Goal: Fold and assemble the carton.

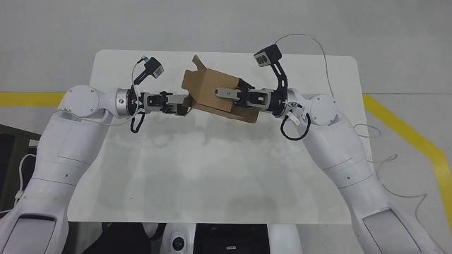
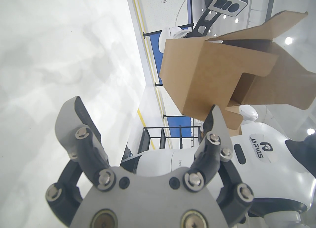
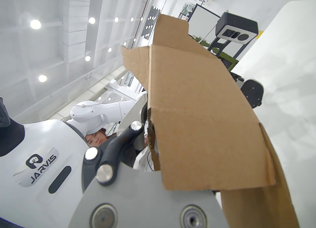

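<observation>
Tabletop [image 1: 212,176], white with rounded corners, spans the scene beneath both arms. Over its far half hangs the brown cardboard carton [image 1: 208,88], partly opened into a box shape. It is tilted and held clear of the surface between the two grippers. The right gripper [image 1: 224,94] is clamped on the carton's wall at the end nearest that arm, with one finger lying along the upper panel. The left gripper [image 1: 182,105] sits at the carton's opposite end, its fingers [image 2: 79,120] spread wide and grasping nothing. One fingertip is right at the carton's lower corner, and whether it touches cannot be told. A loose flap [image 1: 196,64] juts out unfolded from the carton's far corner.
</observation>
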`<state>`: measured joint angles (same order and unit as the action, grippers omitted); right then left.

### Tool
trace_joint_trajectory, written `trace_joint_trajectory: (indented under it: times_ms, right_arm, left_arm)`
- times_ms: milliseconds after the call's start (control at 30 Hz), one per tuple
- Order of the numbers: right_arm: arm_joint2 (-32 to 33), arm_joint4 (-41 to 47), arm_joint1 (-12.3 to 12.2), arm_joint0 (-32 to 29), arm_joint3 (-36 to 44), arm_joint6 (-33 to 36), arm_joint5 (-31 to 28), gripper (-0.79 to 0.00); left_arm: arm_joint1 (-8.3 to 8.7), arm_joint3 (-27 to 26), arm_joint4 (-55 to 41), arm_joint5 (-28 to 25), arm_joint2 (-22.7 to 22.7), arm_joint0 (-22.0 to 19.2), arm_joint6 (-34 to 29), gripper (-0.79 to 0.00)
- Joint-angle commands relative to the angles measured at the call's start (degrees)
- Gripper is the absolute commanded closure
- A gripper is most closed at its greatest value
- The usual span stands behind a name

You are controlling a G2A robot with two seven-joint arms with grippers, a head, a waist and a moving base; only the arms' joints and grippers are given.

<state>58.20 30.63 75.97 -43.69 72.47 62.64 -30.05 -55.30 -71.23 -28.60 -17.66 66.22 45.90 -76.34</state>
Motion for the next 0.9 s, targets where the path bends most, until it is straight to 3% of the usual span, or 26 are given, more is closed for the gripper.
trace_joint_trajectory:
  times_ms: [0, 867]
  right_arm:
    - [-0.25, 0.15, 0.07, 0.03, -0.09, 0.11, 0.08, 0.000]
    - [-3.43, 1.59, 1.19, 1.52, -1.81, 2.93, 0.29, 0.000]
  left_arm:
    - [-0.05, -0.16, -0.01, 0.08, -0.14, -0.13, 0.07, -0.785]
    - [-0.37, -0.26, -0.05, 0.11, -0.69, -0.82, 0.16, -0.785]
